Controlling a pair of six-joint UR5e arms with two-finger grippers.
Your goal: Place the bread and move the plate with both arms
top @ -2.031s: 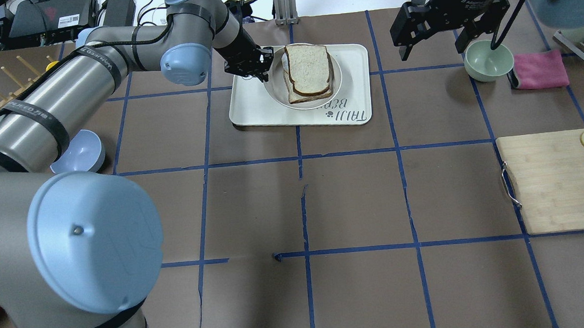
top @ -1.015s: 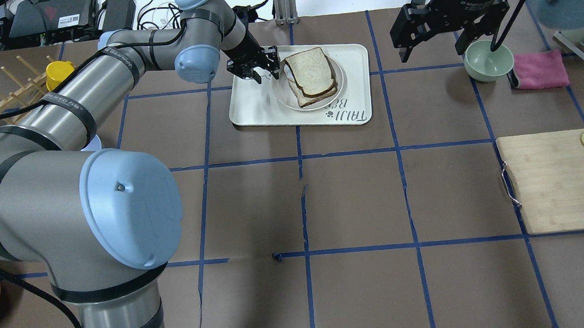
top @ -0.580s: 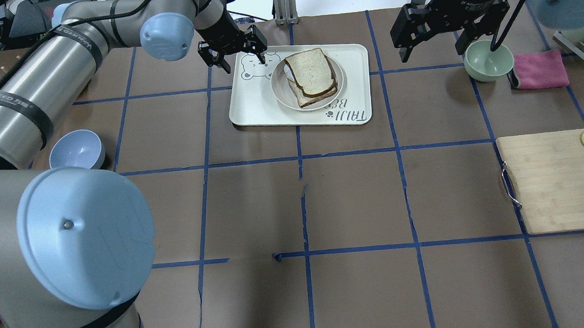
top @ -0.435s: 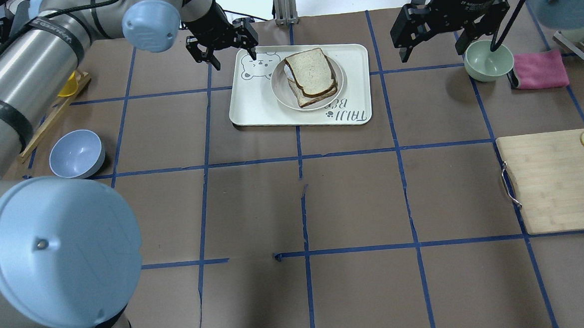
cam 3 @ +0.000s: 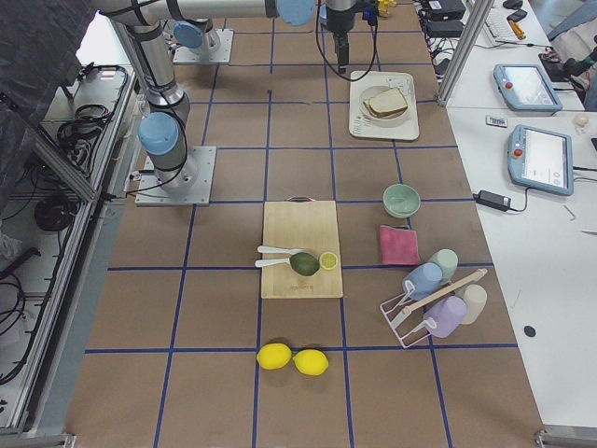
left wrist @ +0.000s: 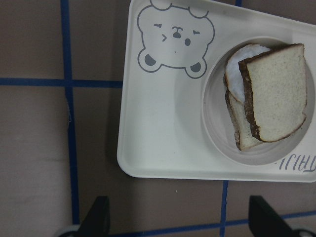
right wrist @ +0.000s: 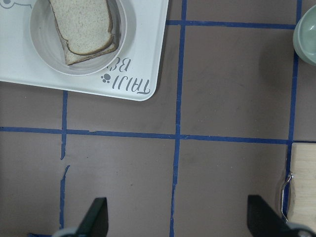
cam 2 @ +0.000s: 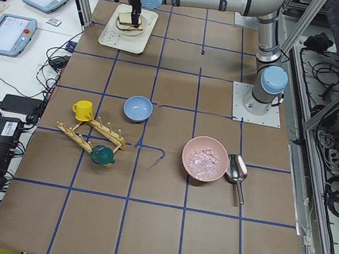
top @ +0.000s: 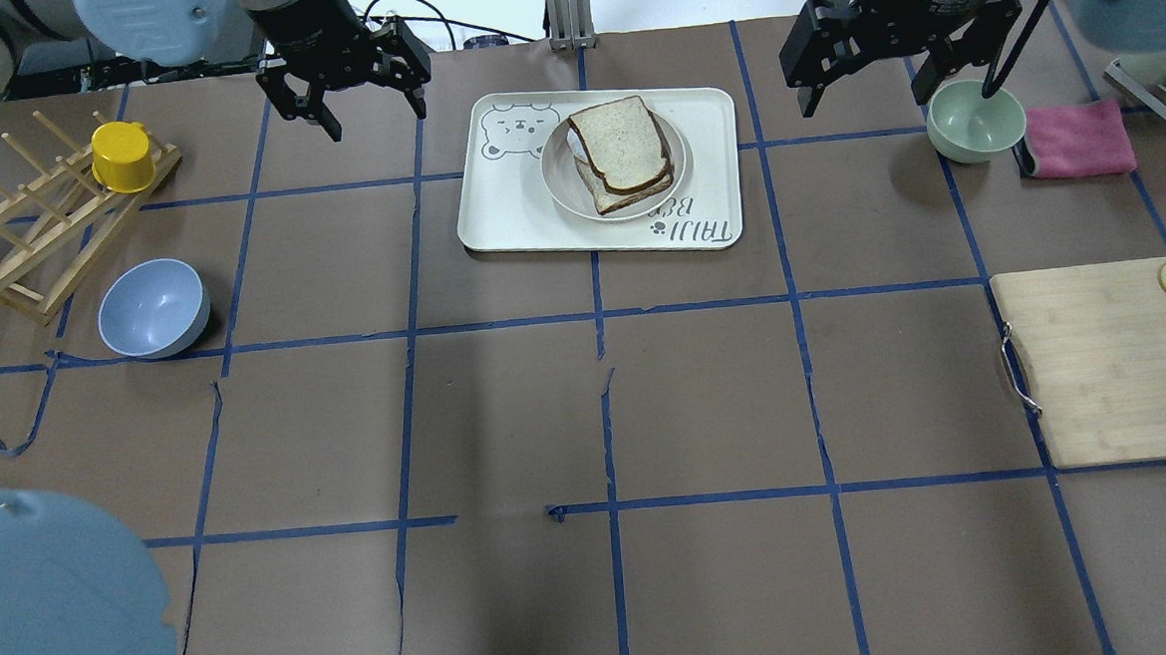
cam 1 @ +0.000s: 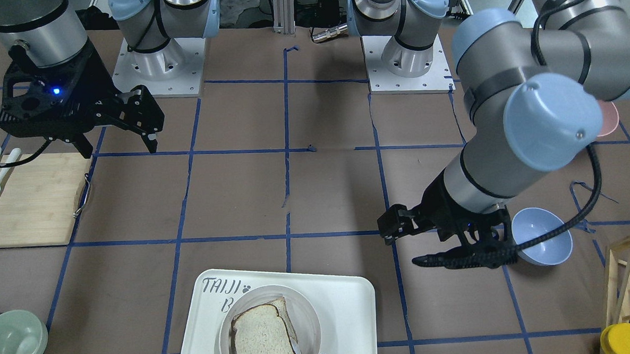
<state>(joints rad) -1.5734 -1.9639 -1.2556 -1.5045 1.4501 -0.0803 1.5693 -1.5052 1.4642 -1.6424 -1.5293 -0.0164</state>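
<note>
The bread (top: 618, 144) is a dark-crusted slice lying on top of a second slice on the round white plate (top: 557, 179). The plate stands on the white bear tray (top: 507, 212) at the table's far middle. The bread (left wrist: 274, 94) and plate (left wrist: 212, 123) also show in the left wrist view, and the bread (right wrist: 81, 24) in the right wrist view. My left gripper (top: 372, 114) is open and empty, hovering left of the tray. My right gripper (top: 865, 98) is open and empty, hovering right of the tray. Both also show in the front view, left gripper (cam 1: 409, 246) and right gripper (cam 1: 119, 147).
A blue bowl (top: 153, 308) and a wooden rack with a yellow cup (top: 120, 157) are at the left. A green bowl (top: 976, 122) and a pink cloth (top: 1077, 139) are at the far right. A cutting board (top: 1104, 360) lies at the right edge.
My left gripper has opened and drawn away from the plate's left rim, moving left off the tray. The plate shifted slightly right on the tray. The right gripper has not moved.
</note>
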